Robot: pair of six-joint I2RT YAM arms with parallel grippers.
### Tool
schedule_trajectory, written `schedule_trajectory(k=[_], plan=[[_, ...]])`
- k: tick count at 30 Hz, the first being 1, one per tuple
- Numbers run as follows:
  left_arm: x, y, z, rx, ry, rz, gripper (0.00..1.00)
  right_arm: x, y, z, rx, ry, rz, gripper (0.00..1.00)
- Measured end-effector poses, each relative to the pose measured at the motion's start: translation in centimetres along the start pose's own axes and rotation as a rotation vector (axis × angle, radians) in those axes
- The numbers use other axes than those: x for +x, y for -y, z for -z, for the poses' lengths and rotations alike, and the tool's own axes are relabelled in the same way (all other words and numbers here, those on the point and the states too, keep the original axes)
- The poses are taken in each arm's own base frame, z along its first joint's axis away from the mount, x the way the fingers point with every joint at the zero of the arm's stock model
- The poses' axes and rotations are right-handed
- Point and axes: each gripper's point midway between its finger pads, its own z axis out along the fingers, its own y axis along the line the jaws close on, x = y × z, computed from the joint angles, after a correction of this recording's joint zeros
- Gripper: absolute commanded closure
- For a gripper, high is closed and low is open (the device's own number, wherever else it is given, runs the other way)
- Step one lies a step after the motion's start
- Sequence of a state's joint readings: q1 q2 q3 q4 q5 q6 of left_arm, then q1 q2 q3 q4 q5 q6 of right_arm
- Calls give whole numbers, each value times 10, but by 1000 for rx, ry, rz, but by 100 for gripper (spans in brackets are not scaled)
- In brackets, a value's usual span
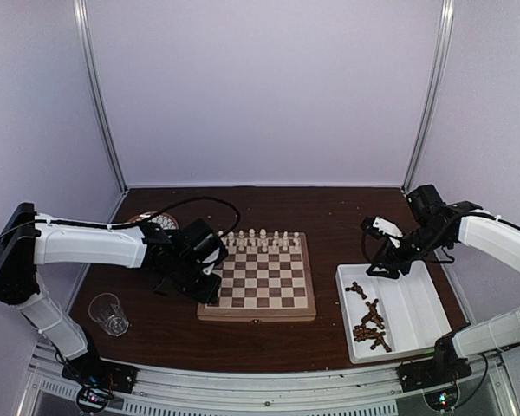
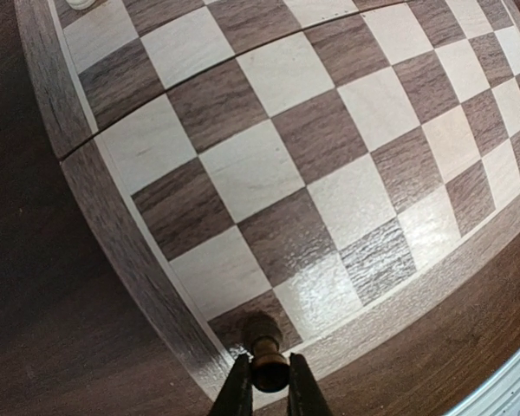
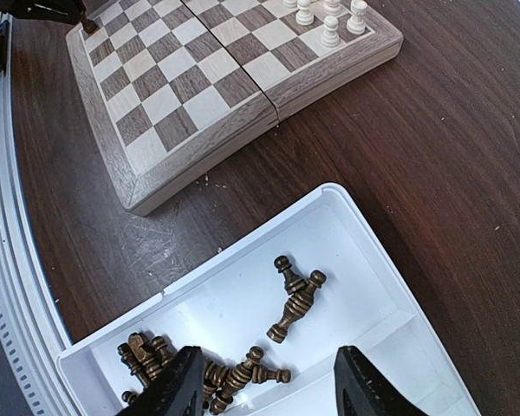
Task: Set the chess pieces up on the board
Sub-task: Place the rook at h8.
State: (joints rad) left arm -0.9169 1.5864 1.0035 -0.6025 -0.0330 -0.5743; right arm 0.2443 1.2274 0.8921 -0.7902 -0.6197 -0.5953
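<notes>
1. Nearest of all, well off to the outer side of the left claw (image 1: 211, 293) and closer to the arm bases: a clear drinking glass (image 1: 110, 314), upright on the dark wooden table (image 1: 156, 334).
2. Straight below the right claw (image 3: 269, 386): a white tray (image 3: 364, 286) with dark brown chess pieces (image 3: 293, 299) lying on their sides, all on one side of the tray's divider. A few just ahead of the fingertips, and a thicker heap (image 3: 212, 373) close beside one finger.
3. Right claw itself: jaws partly open, nothing between them, hanging over the tray and touching none of the pieces.
4. Left claw: pinched closed on a single dark rook (image 2: 267, 364), upright between the fingertips.
5. Directly under that claw: the board (image 2: 312, 173), with the rook over the dark square at its near left corner. Cannot tell whether the base touches the wood or sits just above it.
6. Ahead of the left claw, across the checkered squares at the board's far edge: cream-white chess pieces (image 1: 260, 238), standing upright side by side.
7. Farther still, behind the left claw and partly hidden by the arm and a black cable (image 1: 199, 204): a round patterned object (image 1: 162, 221), too small to identify.
</notes>
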Motion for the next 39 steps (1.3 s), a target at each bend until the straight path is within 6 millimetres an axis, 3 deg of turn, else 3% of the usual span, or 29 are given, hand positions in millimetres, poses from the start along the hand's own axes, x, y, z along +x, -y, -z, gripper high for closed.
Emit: schedule_trajectory(k=[8,18,24,28,33,36,39], plan=[[0,-2,-2,-11,-3,0,90,0,0,0,0,0,0,45],[6,-5,-4,-29,-25,4,62,1,0,-1,-2,-3,-1,45],[6,-6,1,-29,-26,5,57,1,0,-1,-3,-3,-2,45],[-4,-2,25,-8,22,7,55,2,-1,-1,-3,-10,7,47],[-38,12,88,74,228,-7,55,11,0,-4,10,-61,51,54],[-55,18,118,113,354,-9,56,20,1,-19,25,-143,82,59],[-66,20,127,126,412,-1,56,35,1,-42,25,-257,96,60]])
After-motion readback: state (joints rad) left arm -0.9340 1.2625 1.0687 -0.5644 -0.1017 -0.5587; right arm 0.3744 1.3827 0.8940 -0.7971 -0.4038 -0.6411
